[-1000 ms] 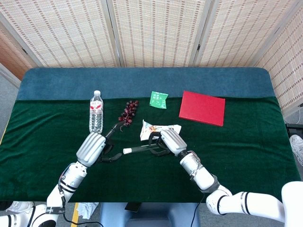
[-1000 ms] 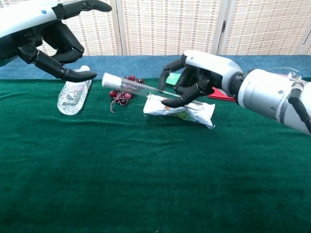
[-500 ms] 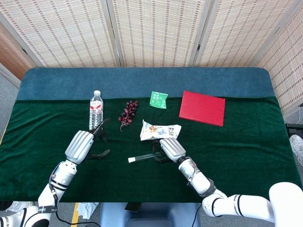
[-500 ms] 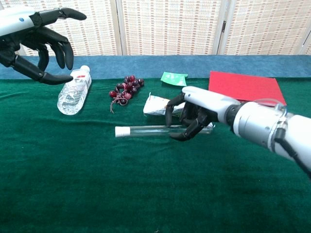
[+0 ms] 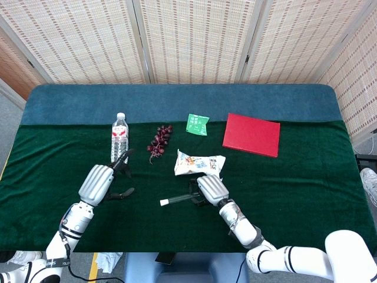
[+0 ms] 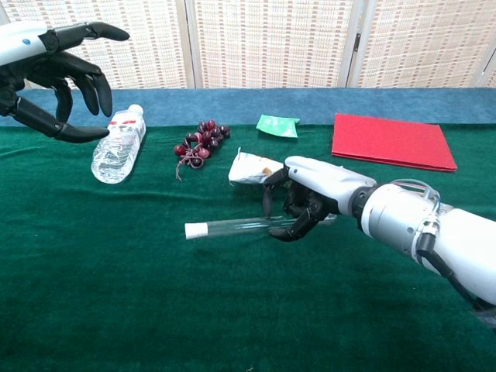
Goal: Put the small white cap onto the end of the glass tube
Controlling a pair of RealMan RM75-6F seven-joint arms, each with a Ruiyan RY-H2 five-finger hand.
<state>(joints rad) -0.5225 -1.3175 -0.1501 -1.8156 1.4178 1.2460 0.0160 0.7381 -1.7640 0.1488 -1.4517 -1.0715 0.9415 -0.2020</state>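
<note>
The glass tube (image 6: 240,225) lies level just above or on the green cloth, with the small white cap (image 6: 196,229) sitting on its left end. My right hand (image 6: 306,198) grips the tube's right part, its fingers curled around it. From the head view the tube (image 5: 179,199) and cap (image 5: 163,202) lie left of the right hand (image 5: 209,188). My left hand (image 6: 54,77) hovers at the far left with fingers spread and nothing in it; in the head view the left hand (image 5: 109,180) is well clear of the cap.
A water bottle (image 5: 119,140) lies at the left, with a bunch of grapes (image 5: 159,140) beside it. A snack packet (image 5: 199,162) lies just behind the right hand. Further back are a green sachet (image 5: 197,124) and a red book (image 5: 251,134).
The right hand has carried the capped tube down and toward the near edge, from slanted in the air to level at the cloth. The left hand has drawn back to the left, away from the cap.
</note>
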